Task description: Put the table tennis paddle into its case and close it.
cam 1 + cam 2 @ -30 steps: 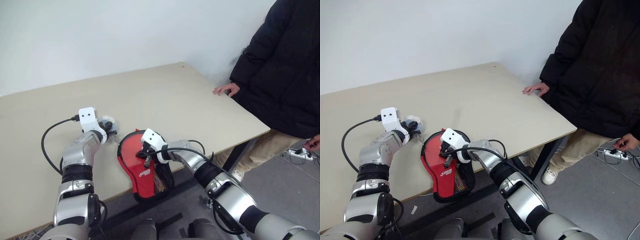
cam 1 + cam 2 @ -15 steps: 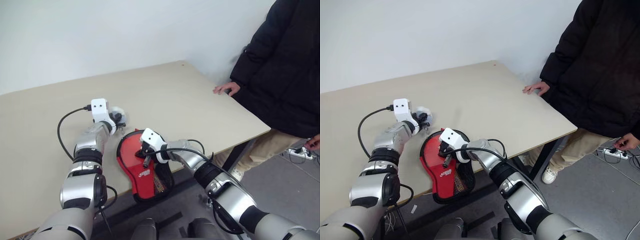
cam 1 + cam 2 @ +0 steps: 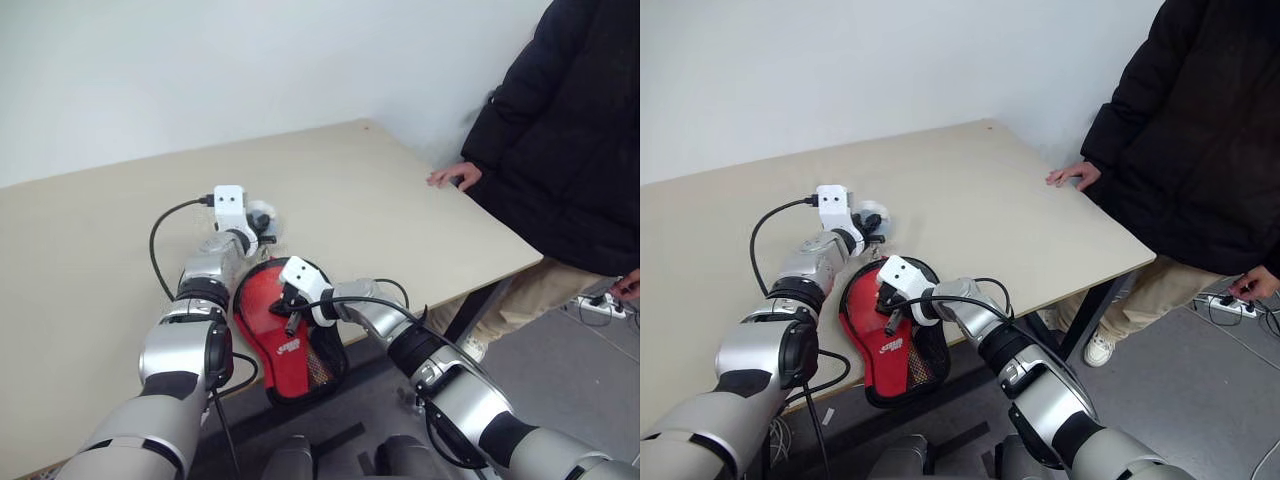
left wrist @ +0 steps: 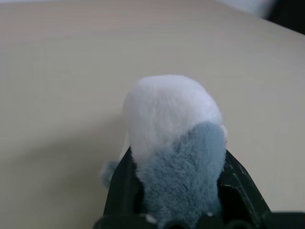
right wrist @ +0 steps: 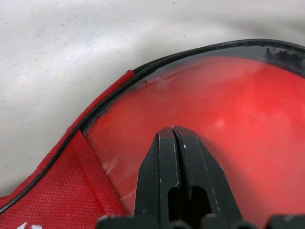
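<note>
Since 1 second ago the left gripper [image 4: 174, 191] – clamping a fuzzy whitish-grey ball [image 4: 171, 129] – swung toward the case [image 3: 290, 340], apparently just beside its round end; the right gripper [image 5: 174, 138], closed, rests there.

Soft, even indoor light, nothing harsh anywhere.

The head views are bright and pretty sharp, with only faint, fuzzy shadows on the table [image 3: 330, 190] beside the arms, and the person's [image 3: 570, 140] dark coat swallows most detail. In the left wrist view the fluffy ball [image 4: 174, 143] sits close and a bit soft, with the background blurred out. The right wrist view shows a hazy glare patch on the case [image 5: 238, 124] window, edges smeary.
</note>
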